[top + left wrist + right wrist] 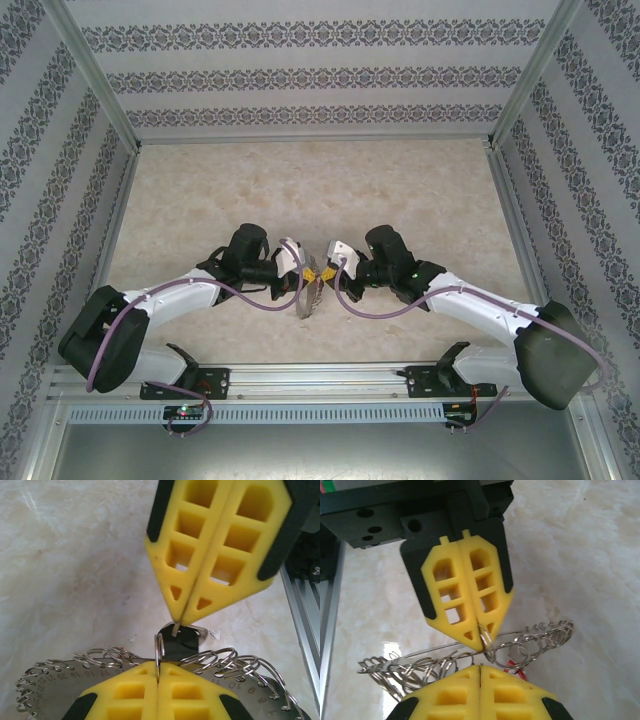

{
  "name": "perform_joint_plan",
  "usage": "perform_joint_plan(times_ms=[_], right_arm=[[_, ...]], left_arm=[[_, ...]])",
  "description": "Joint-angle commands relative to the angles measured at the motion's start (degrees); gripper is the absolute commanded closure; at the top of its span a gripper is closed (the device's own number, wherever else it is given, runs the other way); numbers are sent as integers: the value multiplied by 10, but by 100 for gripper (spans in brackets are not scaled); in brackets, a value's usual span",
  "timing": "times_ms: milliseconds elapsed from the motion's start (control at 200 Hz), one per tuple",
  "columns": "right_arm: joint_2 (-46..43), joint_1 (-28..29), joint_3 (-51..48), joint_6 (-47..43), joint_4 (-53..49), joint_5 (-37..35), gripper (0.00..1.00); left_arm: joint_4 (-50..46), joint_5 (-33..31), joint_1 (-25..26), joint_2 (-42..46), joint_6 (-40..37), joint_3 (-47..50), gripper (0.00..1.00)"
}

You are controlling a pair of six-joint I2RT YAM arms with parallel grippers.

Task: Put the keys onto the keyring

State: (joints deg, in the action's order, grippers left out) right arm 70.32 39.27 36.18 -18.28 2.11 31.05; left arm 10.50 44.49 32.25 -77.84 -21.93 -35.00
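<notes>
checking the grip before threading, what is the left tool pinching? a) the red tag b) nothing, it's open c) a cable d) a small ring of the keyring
D: the left tool is shut on an upright small ring of the keyring, while the right tool pinches the dark-tagged key.

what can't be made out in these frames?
Left wrist: small metal key with dark oblong tag, hidden under the shut right gripper; threaded or not, unclear.
Left wrist: silvery wire keyring strung with small rings, cut off by the bottom edge and the left gripper.
Right wrist: red plastic tag, a sliver behind the rings; its key hidden.
Top external: key and rings too small, crowded by both grippers.
</notes>
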Motion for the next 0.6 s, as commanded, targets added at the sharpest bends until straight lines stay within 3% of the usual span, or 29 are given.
perform_joint_plan(times_ms=[0,265,595], right_arm=[[3,5,15,2,14,35,100],[5,6,14,17,33,51,100],[17,11,20,29,59,15,100]], left_arm=[[-3,-3,7,19,11,0,100],[-8,-3,7,18,13,-1,100],[-12,-5,7,21,9,-1,100]])
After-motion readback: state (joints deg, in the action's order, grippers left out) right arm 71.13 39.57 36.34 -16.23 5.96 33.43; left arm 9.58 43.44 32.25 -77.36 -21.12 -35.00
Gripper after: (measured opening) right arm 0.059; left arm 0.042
